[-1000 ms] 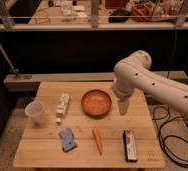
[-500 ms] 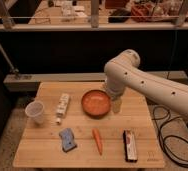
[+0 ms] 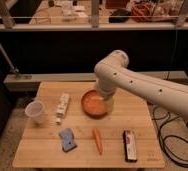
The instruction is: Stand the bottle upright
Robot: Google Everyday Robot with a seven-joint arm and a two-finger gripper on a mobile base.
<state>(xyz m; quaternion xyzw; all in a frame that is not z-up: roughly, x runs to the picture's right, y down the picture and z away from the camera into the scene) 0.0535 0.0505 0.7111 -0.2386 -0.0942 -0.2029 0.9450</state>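
Observation:
The bottle [image 3: 62,106] is slim and whitish-cream with a small white cap, and it lies on its side on the wooden table [image 3: 47,155], left of centre, cap toward the front. The gripper [image 3: 106,101] hangs from the white arm [image 3: 137,85] over the right rim of the orange bowl [image 3: 93,104]. It is well to the right of the bottle and holds nothing that I can see.
A translucent plastic cup [image 3: 35,111] stands left of the bottle. A blue sponge [image 3: 66,139], an orange carrot [image 3: 97,140] and a black-sided box with a white top and red print [image 3: 130,145] lie along the front. Cables [image 3: 174,135] trail on the floor at right.
The arm has swung left, carrying the gripper from right of the bowl to over the bowl's right rim. The bottle and the other objects have not moved.

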